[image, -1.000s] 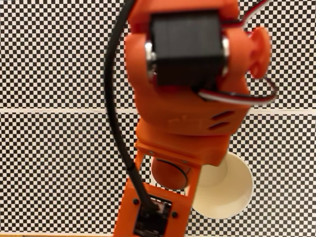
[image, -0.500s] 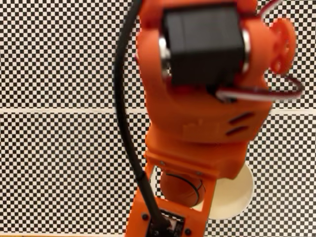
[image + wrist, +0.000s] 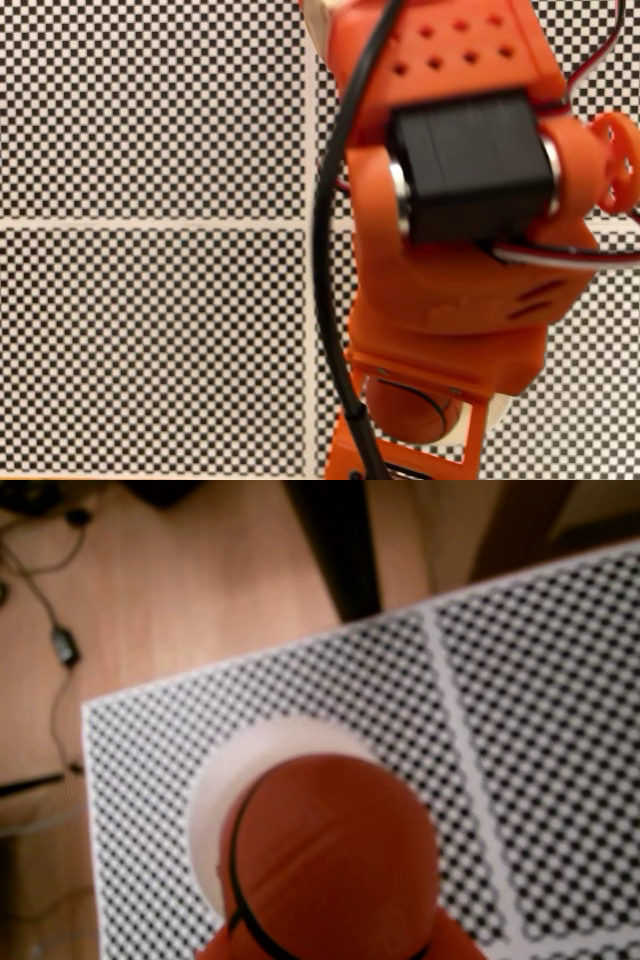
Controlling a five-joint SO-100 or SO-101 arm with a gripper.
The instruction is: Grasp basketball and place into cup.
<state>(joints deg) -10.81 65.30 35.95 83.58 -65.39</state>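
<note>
The small orange-red toy basketball (image 3: 330, 855) with thin black curved seam lines sits at the bottom centre of the wrist view, clamped by the orange plastic gripper (image 3: 335, 942), whose parts show at the ball's lower left and lower right. The ball is directly ahead of the gripper and fills much of the lower frame. Behind the ball, further from the gripper, lies the cream-white round rim of the paper cup (image 3: 235, 770); the ball overlaps most of the cup's mouth, leaving a crescent of rim visible at the upper left.

In the fixed view, the basketball (image 3: 405, 408) shows through the frame of the orange arm (image 3: 450, 290), with a sliver of the cup (image 3: 470, 418) just beside it. The cup stands on the black-and-white checkered bench (image 3: 540, 730), close to its edge. Beyond that edge, a wooden floor (image 3: 180, 590) carries a dark cable (image 3: 55, 630).
</note>
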